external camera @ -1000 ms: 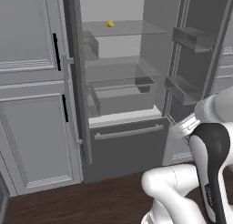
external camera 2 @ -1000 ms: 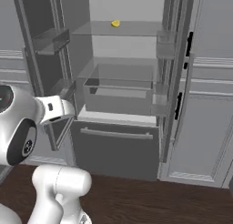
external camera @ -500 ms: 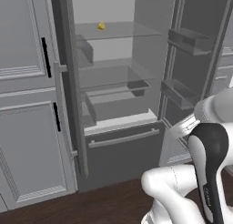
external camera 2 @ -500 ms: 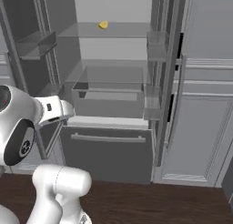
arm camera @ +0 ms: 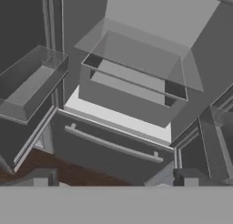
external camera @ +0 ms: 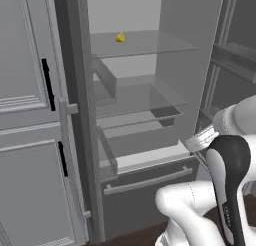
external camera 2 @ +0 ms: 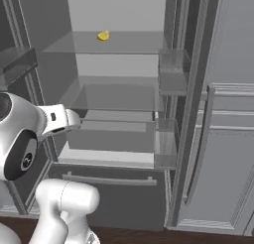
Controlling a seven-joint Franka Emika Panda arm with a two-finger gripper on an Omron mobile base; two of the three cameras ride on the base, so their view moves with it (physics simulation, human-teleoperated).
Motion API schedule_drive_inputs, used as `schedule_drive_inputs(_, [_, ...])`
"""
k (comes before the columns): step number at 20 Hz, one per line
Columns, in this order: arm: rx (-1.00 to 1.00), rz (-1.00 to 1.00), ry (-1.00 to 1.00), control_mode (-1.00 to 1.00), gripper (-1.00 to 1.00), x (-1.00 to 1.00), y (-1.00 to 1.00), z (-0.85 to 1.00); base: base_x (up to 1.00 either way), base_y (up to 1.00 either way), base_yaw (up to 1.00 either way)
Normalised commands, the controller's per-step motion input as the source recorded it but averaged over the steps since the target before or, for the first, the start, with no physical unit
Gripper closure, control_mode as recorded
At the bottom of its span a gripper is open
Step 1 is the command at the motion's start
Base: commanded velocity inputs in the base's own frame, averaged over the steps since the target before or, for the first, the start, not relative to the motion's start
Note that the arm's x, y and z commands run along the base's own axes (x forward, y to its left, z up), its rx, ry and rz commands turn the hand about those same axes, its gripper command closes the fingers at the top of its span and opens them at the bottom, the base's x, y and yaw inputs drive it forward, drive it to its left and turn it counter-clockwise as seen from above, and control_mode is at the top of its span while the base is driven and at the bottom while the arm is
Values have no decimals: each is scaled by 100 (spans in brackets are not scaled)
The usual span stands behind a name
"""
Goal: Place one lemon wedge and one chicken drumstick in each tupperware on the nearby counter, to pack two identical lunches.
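Observation:
One lemon wedge [external camera: 120,37], deep yellow, lies near the back of the upper glass shelf [external camera: 145,44] inside an open fridge; the right base view has the wedge [external camera 2: 103,35] at top centre. My gripper [arm camera: 116,181] is open with nothing between its fingertips [arm camera: 41,179], low in front of the fridge and well below the wedge. It faces the crisper drawer and the lower pull-out drawer. The chicken drumsticks, the tupperwares and the counter are out of view.
Both fridge doors stand swung out, the left door [external camera: 75,115] and the right door [external camera 2: 196,114], each with clear bins [arm camera: 32,82]. A lower drawer with a bar handle [arm camera: 113,145] sits under the shelves. Grey cabinets [external camera: 25,90] flank the fridge over a dark wooden floor.
The whole picture has shifted and the fridge looks larger: the base has driven closer to it. The lemon wedge stays on its shelf. The gripper stays open.

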Motion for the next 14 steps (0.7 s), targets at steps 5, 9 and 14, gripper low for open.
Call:
schedule_drive_inputs(5, [0,0,0,100,-100,0,0,0,85,-30,0])
schedule_drive_inputs(9, [0,0,0,100,-100,0,0,0,78,-21,0])
schedule_drive_inputs(14, [0,0,0,100,-100,0,0,0,51,-5,0])
